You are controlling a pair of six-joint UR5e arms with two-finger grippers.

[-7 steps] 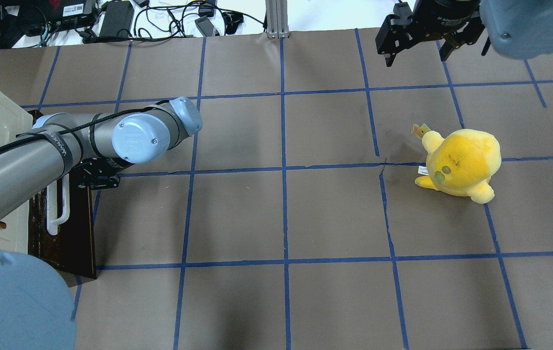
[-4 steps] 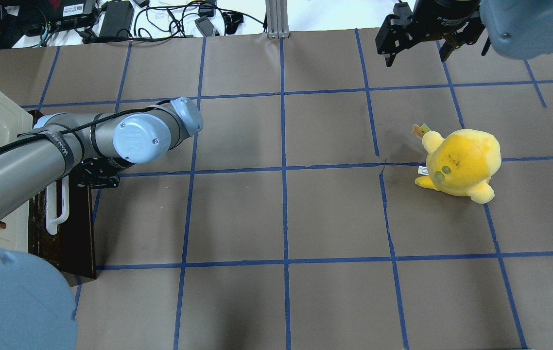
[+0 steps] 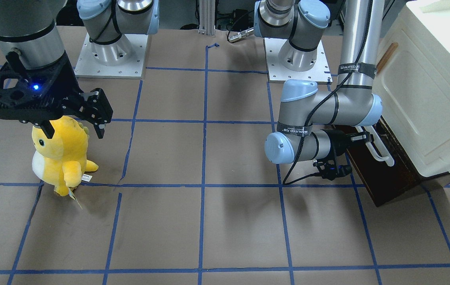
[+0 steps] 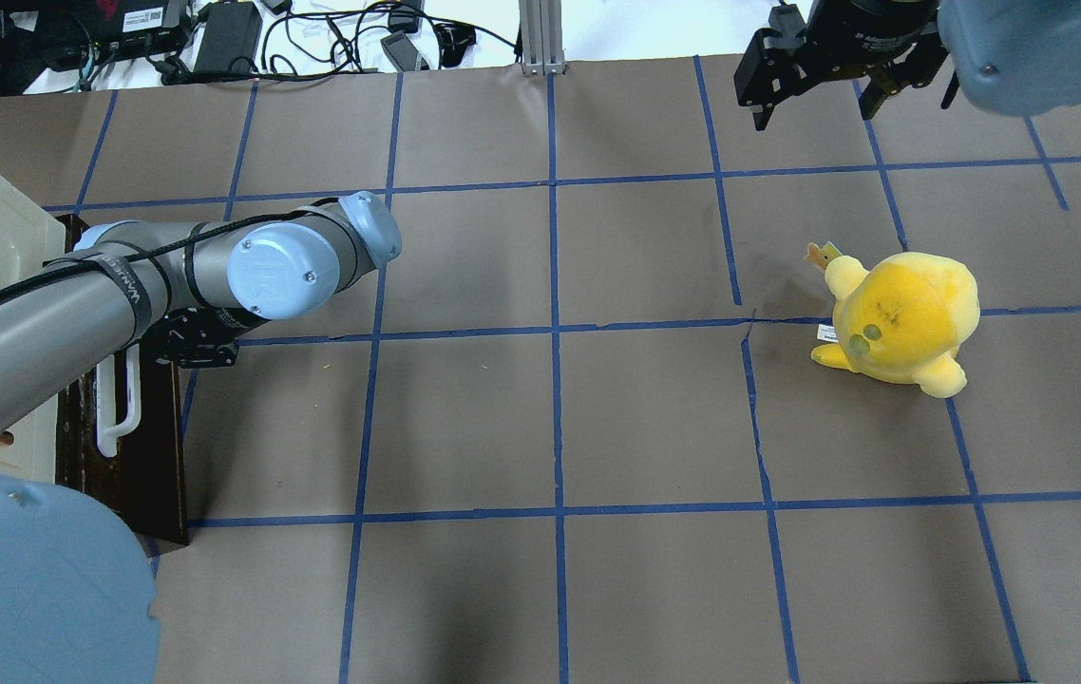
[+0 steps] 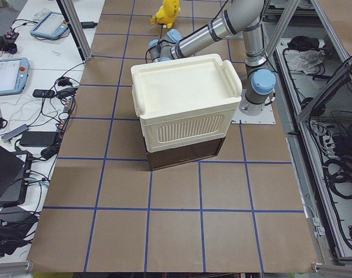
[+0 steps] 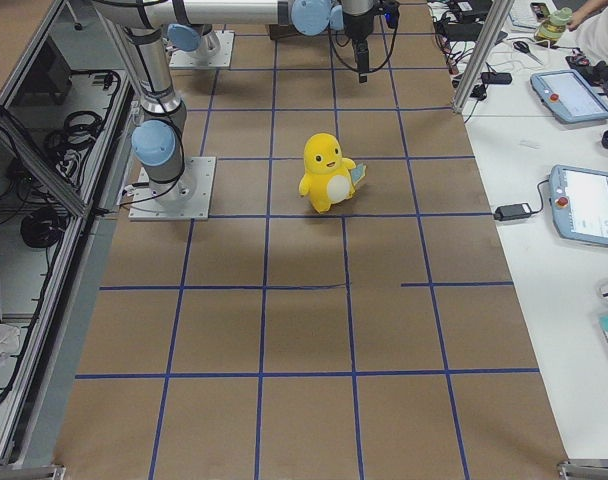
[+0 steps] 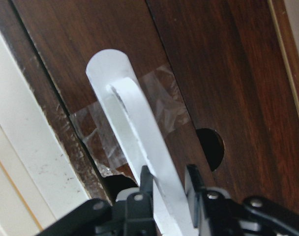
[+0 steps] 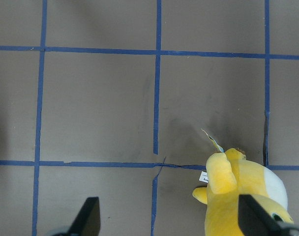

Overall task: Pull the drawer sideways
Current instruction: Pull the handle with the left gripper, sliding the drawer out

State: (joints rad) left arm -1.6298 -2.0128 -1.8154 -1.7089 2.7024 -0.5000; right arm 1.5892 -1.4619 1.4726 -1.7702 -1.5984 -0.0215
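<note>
Dark brown wood of the drawer (image 3: 381, 180) sat beneath the cream cabinet (image 3: 426, 99) on the robot's left, its white bar handle (image 7: 134, 128) pinched by the left gripper (image 7: 169, 183), while the right gripper (image 4: 813, 112) hung spread wide.

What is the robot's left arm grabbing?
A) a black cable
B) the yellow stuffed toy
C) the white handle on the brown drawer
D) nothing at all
C: in the left wrist view the left arm's fingers press on both sides of the white handle of the dark brown drawer, while the yellow toy sits far off across the table.
</note>
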